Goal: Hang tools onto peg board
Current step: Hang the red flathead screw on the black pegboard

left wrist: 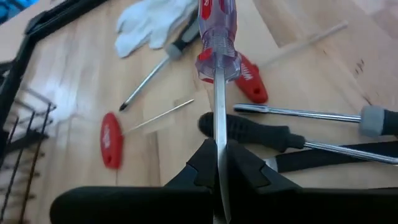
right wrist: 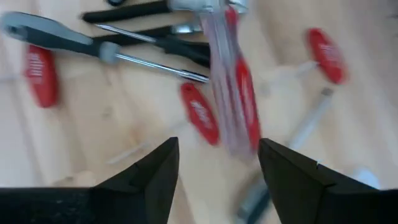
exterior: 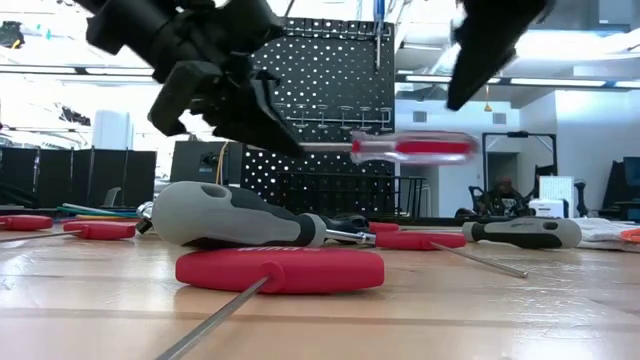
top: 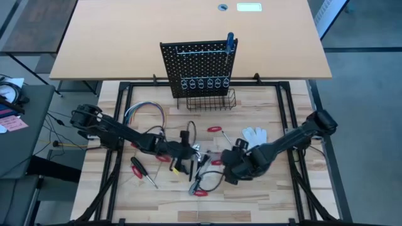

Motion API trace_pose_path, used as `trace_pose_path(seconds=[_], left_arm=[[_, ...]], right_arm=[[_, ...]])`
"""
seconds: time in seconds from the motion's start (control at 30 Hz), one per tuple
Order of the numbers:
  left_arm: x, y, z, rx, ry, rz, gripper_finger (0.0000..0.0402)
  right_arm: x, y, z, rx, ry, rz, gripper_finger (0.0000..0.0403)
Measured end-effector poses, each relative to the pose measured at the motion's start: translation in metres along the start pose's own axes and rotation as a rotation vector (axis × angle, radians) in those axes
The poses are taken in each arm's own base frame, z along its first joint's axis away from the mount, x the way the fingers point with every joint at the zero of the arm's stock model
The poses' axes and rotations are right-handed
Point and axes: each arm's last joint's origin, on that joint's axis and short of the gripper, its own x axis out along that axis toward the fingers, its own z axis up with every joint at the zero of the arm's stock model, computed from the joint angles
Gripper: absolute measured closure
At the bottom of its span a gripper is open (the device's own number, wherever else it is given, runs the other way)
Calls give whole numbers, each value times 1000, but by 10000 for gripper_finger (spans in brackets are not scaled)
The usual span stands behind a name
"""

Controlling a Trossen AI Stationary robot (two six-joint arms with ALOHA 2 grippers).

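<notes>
My left gripper [left wrist: 219,152] is shut on a screwdriver with a clear and red handle [exterior: 412,147], held above the table in front of the peg board [top: 201,66]. My right gripper [right wrist: 217,168] stands open just off the handle's free end and touches nothing. A blue-handled screwdriver [top: 230,43] hangs at the board's top right. Other tools lie flat on the table: a grey and black screwdriver [exterior: 240,218], red T-handled keys [exterior: 280,270], black-handled pliers [top: 200,188]. My left gripper pinches the screwdriver's bare metal shaft [left wrist: 219,134] between its two fingers, a short way from the handle. The fingers lie across the shaft. The screwdriver is lifted clear of the table and lies about level, with its handle [left wrist: 217,37] pointing toward my right gripper.
A white glove [top: 254,135] lies right of the tools and a bundle of coloured cables [top: 144,113] left of them. The wire basket [top: 210,100] sits at the board's base. A black-handled screwdriver [top: 137,166] lies near the left arm.
</notes>
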Motion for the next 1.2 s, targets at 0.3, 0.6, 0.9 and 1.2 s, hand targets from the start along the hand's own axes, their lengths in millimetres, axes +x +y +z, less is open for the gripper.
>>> trace_pose_path(seconds=[0.3, 0.6, 0.9, 1.2], left_arm=[[-71, 38, -9, -219, -412, -14, 396], [-115, 43, -20, -233, -821, -99, 396], [-113, 40, -23, -229, -869, -108, 396], [-112, 40, -24, -235, -857, -108, 394]], right_arm=[[-21, 12, -50, 26, -201, -157, 201], [23, 24, -56, 12, -624, -10, 207], [8, 7, 16, -135, -1145, 29, 204], [-17, -22, 42, -168, -1365, 51, 154]])
